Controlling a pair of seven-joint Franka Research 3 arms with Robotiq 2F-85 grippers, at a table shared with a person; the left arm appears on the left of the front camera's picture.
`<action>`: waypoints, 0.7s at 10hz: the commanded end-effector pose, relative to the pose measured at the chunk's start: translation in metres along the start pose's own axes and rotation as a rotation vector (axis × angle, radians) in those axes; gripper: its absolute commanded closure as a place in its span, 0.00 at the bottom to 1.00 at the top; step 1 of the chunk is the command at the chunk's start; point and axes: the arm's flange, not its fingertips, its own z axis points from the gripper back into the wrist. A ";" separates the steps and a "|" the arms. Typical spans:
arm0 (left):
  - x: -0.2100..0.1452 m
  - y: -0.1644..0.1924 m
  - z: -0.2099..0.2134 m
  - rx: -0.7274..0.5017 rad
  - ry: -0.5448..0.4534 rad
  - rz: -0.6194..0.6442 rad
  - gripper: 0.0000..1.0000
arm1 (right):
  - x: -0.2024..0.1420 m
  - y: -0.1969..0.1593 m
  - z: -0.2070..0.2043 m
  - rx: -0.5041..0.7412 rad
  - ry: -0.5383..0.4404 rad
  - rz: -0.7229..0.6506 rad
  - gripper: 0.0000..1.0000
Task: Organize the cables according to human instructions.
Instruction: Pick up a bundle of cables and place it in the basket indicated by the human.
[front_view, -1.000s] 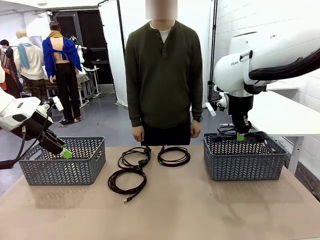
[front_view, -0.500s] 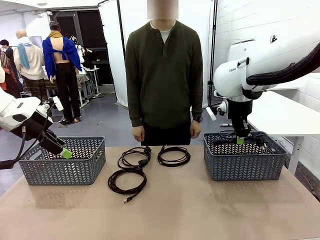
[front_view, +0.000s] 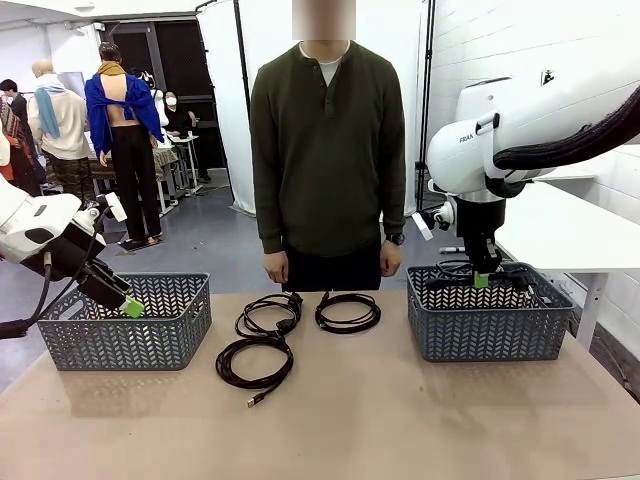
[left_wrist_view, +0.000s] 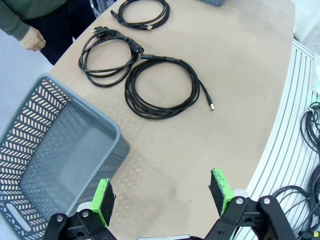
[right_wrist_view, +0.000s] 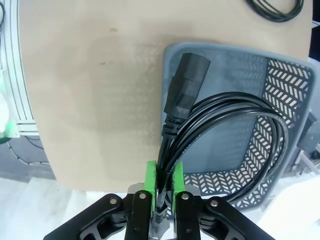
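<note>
Black power cable (right_wrist_view: 189, 82) hangs clenched in your right gripper (right_wrist_view: 164, 173) above the right basket (front_view: 490, 335); three coiled cables (front_view: 348, 312) lie left of that basket, your left gripper (left_wrist_view: 161, 195) spread empty beyond them.

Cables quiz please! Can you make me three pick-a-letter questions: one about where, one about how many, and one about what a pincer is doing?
1. Where is the cable in the right pincer? A at the right basket; B at the left basket; C on the floor.
2. How many coiled cables lie on the table? A one; B three; C five.
3. What is the left pincer doing? A open, empty; B shut on a plug; C shut on a basket.
Answers: 1 A, the cord hangs over its grey mesh. 2 B, three black loops lie there. 3 A, its jaws stand wide with nothing between.
</note>
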 end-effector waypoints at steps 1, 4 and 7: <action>-0.002 0.003 0.001 -0.017 -0.012 -0.011 0.00 | 0.000 0.000 0.000 0.000 0.000 0.000 1.00; -0.002 0.003 0.001 -0.017 -0.012 -0.011 0.00 | -0.010 -0.015 -0.003 -0.057 0.025 0.032 1.00; -0.002 0.003 0.001 -0.017 -0.012 -0.011 0.00 | -0.017 -0.030 -0.017 -0.077 0.010 0.087 1.00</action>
